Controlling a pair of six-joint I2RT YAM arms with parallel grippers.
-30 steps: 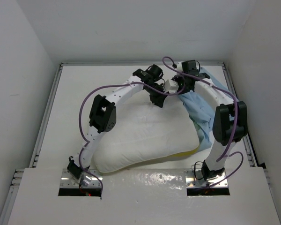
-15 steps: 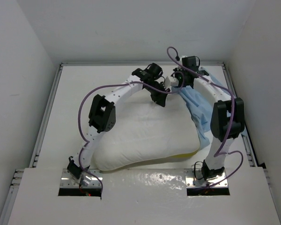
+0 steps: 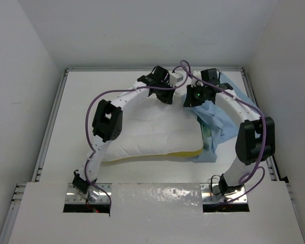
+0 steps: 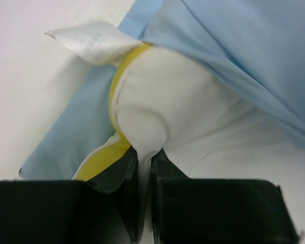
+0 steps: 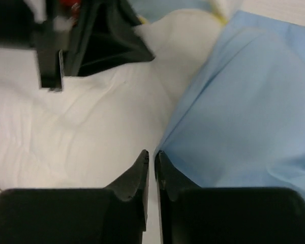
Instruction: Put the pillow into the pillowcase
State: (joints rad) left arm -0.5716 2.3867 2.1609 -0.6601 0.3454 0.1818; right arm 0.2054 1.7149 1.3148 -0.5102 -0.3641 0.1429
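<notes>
Two clamped grips — left gripper (image 4: 145,163) pinches the puffy white yellow-banded pillow (image 4: 162,101), right gripper (image 5: 151,158) the thin light-blue pillowcase (image 5: 244,101) edge ahead; a hard tug could free it.

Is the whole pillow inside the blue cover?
No, most of the white pillow lies uncovered in the top view, and only its right end reaches the blue pillowcase.

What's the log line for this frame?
left claw: shut on pillow corner | right claw: shut on pillowcase edge | pillow: mostly outside
</notes>
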